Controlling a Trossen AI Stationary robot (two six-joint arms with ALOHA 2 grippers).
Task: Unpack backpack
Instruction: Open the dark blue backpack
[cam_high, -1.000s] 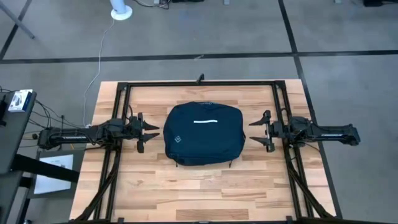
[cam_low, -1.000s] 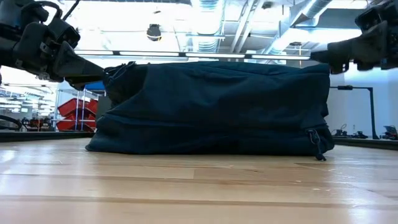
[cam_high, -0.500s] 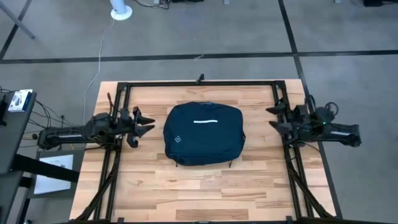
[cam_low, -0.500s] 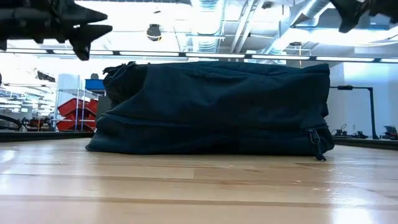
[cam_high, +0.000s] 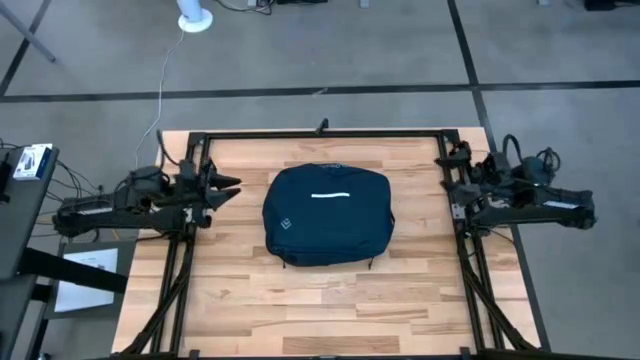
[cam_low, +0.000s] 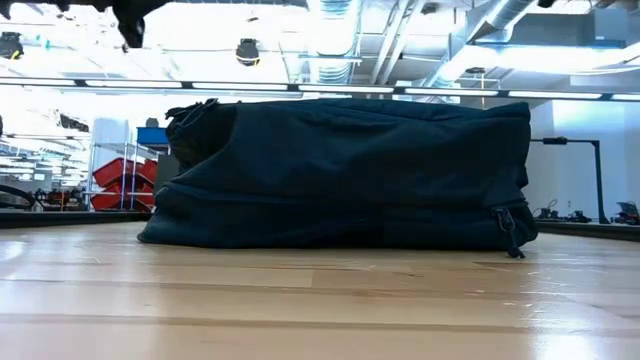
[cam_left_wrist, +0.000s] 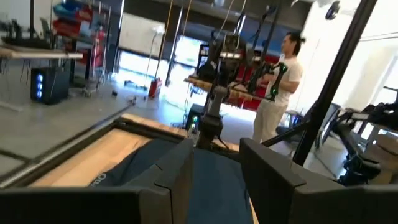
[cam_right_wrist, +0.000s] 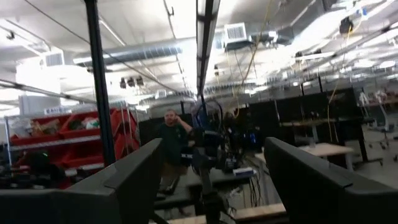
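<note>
At the middle of the wooden surface (cam_high: 320, 300) lies the backpack (cam_high: 328, 215), flat, logo side up, apparently zipped shut, with nothing beside it. Both arms are raised and drawn back to the sides, well apart from the bag. The left gripper (cam_high: 222, 187) sits over the left frame rail with its jaws narrowly parted and empty; its wrist view looks across the bag toward the far arm. The right gripper (cam_high: 452, 167) sits over the right rail, jaws wide and empty, its camera aimed up into the room, where a person stands. By my judgement the unpacking has not begun: no item is out, no zip is drawn. The next move calls for an arm to come down to the bag's edge, find a zip pull such as the one at the low corner (cam_low: 506, 232), and pinch it while the other steadies the soft fabric.
</note>
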